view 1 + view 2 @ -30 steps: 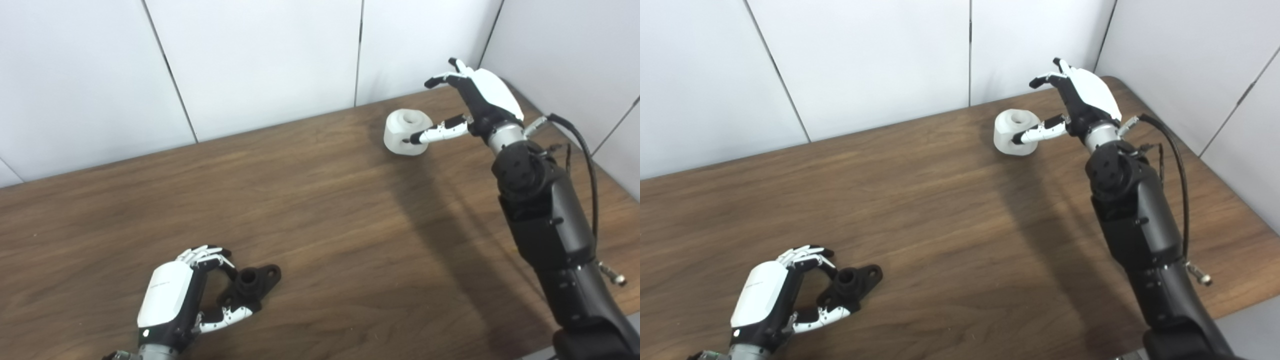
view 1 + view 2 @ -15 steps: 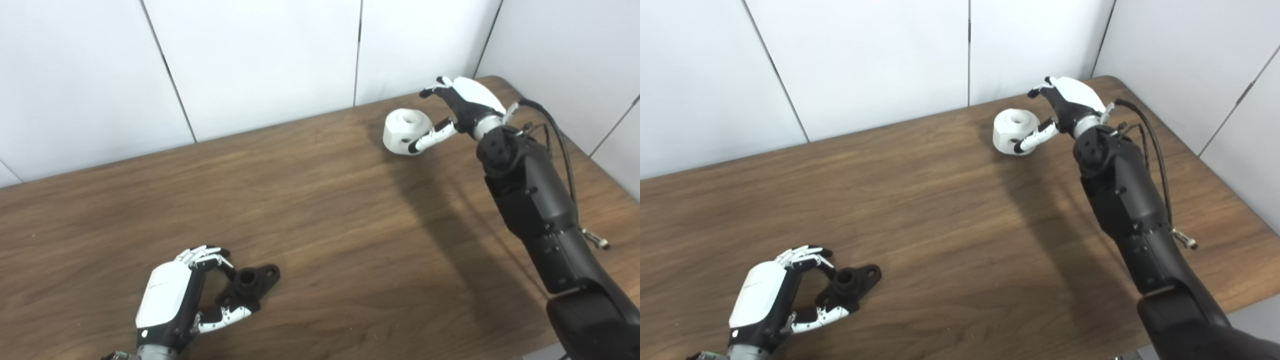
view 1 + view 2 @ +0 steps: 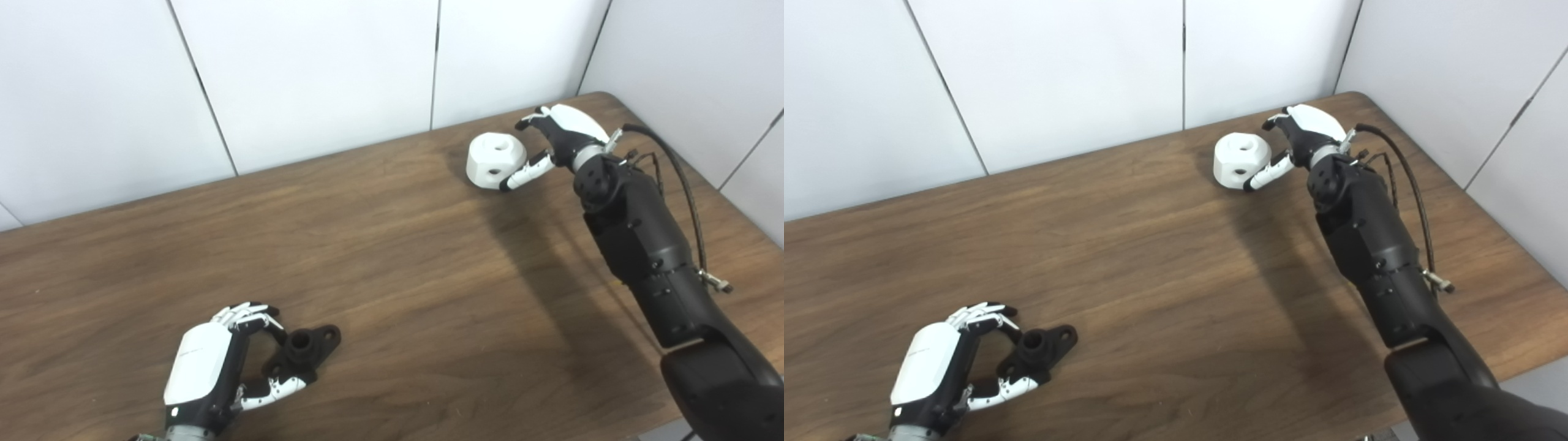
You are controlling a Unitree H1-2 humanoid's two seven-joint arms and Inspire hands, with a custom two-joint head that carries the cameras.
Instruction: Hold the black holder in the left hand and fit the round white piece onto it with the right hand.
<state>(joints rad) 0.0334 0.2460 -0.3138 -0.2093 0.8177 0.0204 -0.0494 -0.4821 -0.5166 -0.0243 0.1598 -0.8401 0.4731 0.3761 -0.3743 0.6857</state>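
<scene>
Left hand [image 3: 211, 373]: I see it low at the near left of the surface, white back up, fingers [image 3: 245, 315] curled over the far side of the black holder and thumb [image 3: 272, 388] reaching along its near side. The hand is cupped around the holder; I cannot tell whether it is truly pinching it.

Black holder [image 3: 303, 352]: lying on the surface just right of my left palm, a short tube standing up from a flat flange; one flange ear with a hole sticks out to the right, clear of the fingers.

Right hand [image 3: 560, 138]: at the far right of the surface, spread, back turned up and to the right. Its thumb [image 3: 523, 174] rests along the near right side of the white piece; the fingers [image 3: 531, 119] arch by the far right side, and I cannot tell if they touch. I read no closed grasp here.

Round white piece [image 3: 495, 160]: sitting on the surface near the back wall, a chunky faceted drum with a hole in its top face and another in its front face.

Separation: holder and white piece lie well apart, at opposite corners of the work area.

Surface [image 3: 392, 263]: dark wood grain; my right arm [image 3: 649, 257] casts a long shadow across it.

Wall [image 3: 318, 73]: white panels behind.
</scene>
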